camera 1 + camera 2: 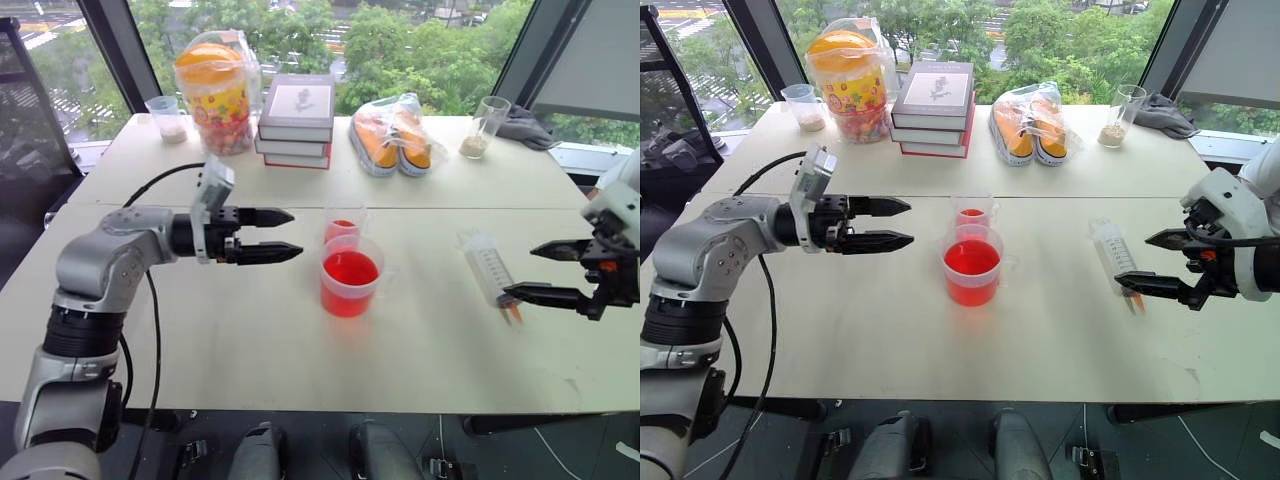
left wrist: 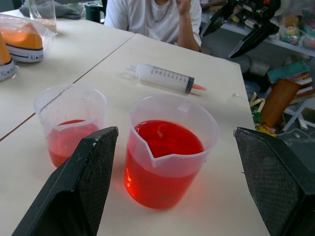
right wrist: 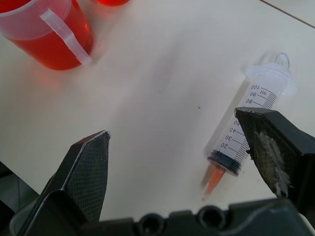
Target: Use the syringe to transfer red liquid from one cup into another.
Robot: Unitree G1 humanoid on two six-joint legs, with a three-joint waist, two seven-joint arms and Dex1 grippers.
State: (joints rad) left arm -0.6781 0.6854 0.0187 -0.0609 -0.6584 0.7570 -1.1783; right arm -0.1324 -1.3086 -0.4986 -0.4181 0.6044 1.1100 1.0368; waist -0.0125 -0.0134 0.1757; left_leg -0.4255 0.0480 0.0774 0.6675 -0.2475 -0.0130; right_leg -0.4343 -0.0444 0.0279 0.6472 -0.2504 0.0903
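Seen on a pale table (image 1: 250, 350) by a window: a large clear plastic syringe (image 1: 487, 268), lying flat and unheld, barrel printed with black graduation marks, a dark plunger seal near the low end of the scale and an orange-red tip (image 3: 215, 178) pointing toward the near edge. Flange end turned toward the far side of the table.

At centre, two clear cups side by side and nearly touching: the wider cup (image 1: 350, 277), thick-rimmed with a pouring lip and a strip handle, roughly two-thirds full of bright translucent red liquid (image 2: 165, 142); just behind it, the narrower cup (image 1: 342, 226), holding a shallower pool of the same red.

Left gripper (image 1: 285, 234) hovering level above the table to the left of the cups, black fingers spread wide, gripping nothing, aimed at the wider cup. Right gripper (image 1: 535, 270) hanging just right of the syringe, fingers likewise parted and empty, one fingertip well above the syringe, not touching it.

Along the far edge: a stack of books (image 1: 296, 120), a bag of sneakers (image 1: 393, 135), a candy-filled jar (image 1: 213, 92), and two clear cups of beige grains (image 1: 478, 130).
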